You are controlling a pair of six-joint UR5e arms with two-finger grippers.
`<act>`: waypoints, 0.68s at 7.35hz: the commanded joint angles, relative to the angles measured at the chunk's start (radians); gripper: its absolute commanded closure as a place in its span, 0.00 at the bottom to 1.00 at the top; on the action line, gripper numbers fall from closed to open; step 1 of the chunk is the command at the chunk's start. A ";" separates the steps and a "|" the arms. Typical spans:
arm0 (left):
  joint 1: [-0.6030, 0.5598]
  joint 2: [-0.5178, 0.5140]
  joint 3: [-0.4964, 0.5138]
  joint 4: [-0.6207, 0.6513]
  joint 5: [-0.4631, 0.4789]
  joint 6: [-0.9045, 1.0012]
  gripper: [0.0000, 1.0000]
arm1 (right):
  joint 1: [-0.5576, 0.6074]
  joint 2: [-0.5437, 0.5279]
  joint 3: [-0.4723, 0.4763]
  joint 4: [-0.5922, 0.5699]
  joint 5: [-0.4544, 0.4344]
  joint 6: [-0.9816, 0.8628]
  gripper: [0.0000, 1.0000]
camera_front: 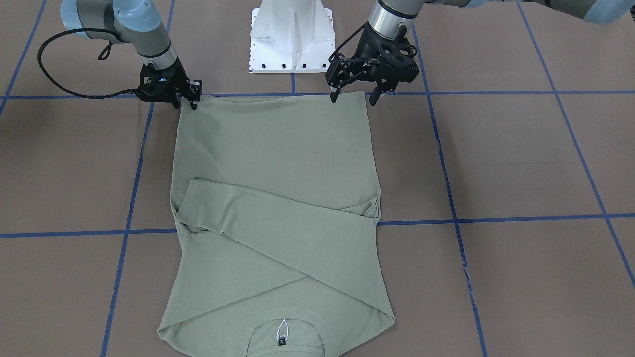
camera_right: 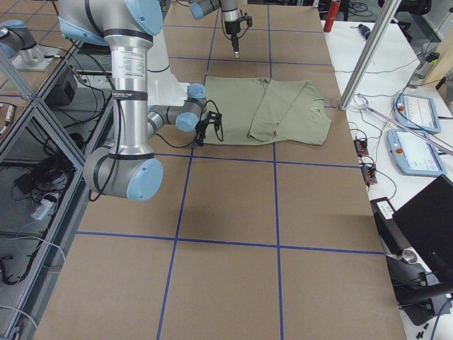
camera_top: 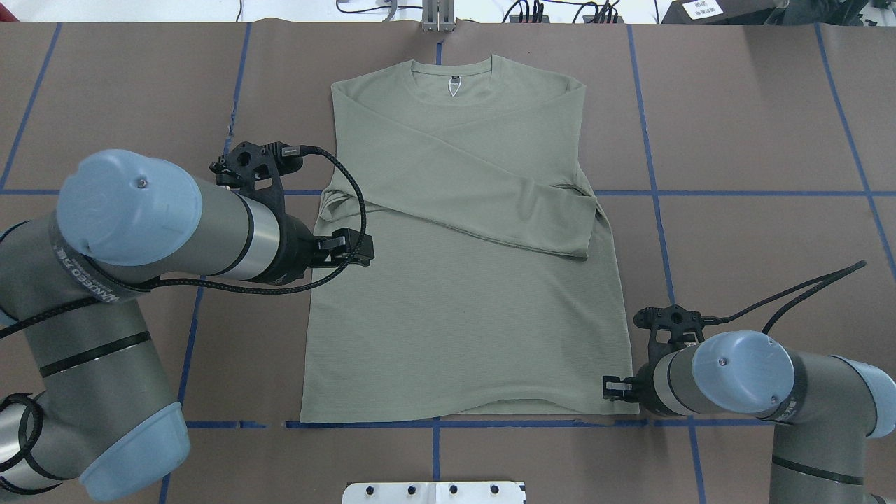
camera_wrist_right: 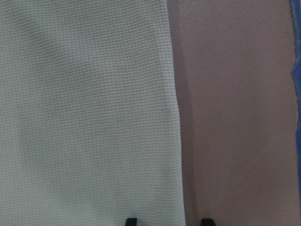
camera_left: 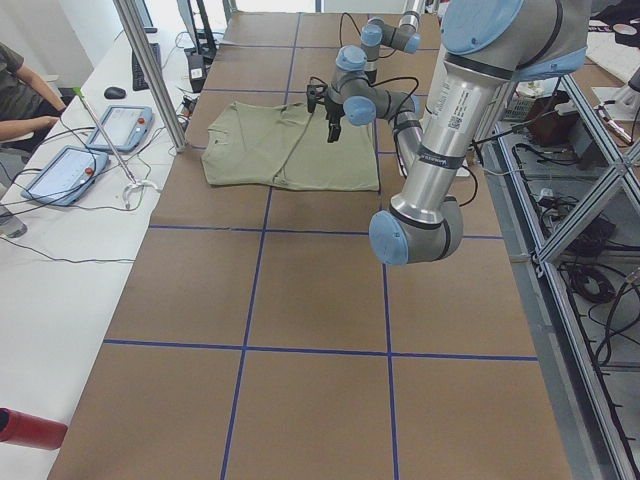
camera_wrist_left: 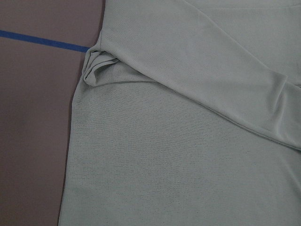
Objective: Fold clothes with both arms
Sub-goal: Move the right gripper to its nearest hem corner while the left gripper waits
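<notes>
The pale sage-green shirt [camera_front: 278,148] lies flat on the brown table, both sleeves folded across the body and its collar and neck label [camera_top: 453,85] at the far side from me. It also shows in the overhead view [camera_top: 462,315]. My left gripper [camera_front: 353,98] is open and empty, held high over the shirt's left side [camera_top: 350,250]; its wrist view shows shirt cloth [camera_wrist_left: 164,165] and a bunched sleeve fold. My right gripper [camera_front: 186,101] is open and low at the hem's right corner [camera_top: 616,387]. Its fingertips [camera_wrist_right: 130,220] straddle the shirt's side edge.
The white pedestal base [camera_front: 291,39] stands just behind the hem. Blue tape lines [camera_top: 763,192] grid the table. A metal pole [camera_left: 150,70] and tablets [camera_left: 70,170] stand on the white bench on the operators' side. A red object [camera_left: 25,428] lies at the table's near end.
</notes>
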 commanded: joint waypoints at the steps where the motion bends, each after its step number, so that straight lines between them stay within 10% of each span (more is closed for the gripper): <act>1: 0.000 0.000 -0.001 0.000 0.000 0.000 0.01 | -0.001 -0.002 0.002 0.000 0.001 0.001 0.61; 3: 0.000 0.000 -0.001 0.000 0.000 0.000 0.01 | -0.001 -0.002 0.005 0.002 0.008 0.001 0.96; 5: 0.001 0.000 0.001 0.000 -0.002 0.000 0.01 | 0.001 -0.002 0.031 0.002 0.007 0.001 1.00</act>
